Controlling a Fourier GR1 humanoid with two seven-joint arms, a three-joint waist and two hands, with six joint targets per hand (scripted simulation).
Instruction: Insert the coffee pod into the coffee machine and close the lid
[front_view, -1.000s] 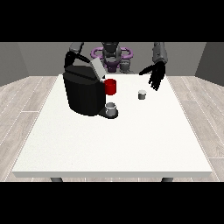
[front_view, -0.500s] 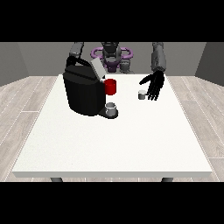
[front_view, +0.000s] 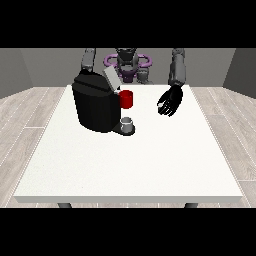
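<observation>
A large white table (front_view: 130, 165) with a flat, thin top fills the middle of the view. Beneath it, short dark legs (front_view: 64, 205) show at its near edge. Pale wood-plank floor (front_view: 25, 112) surrounds it, bounded behind by plain grey walls (front_view: 45, 67).

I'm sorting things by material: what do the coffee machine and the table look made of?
The coffee machine looks like black matte plastic, with no bright glints on its body. The table looks like white laminate or painted board, plain and dull; which one cannot be told.

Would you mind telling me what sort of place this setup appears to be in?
Probably a plain indoor test room: a large white table on a wood-plank floor, grey walls, and a black coffee machine.
</observation>
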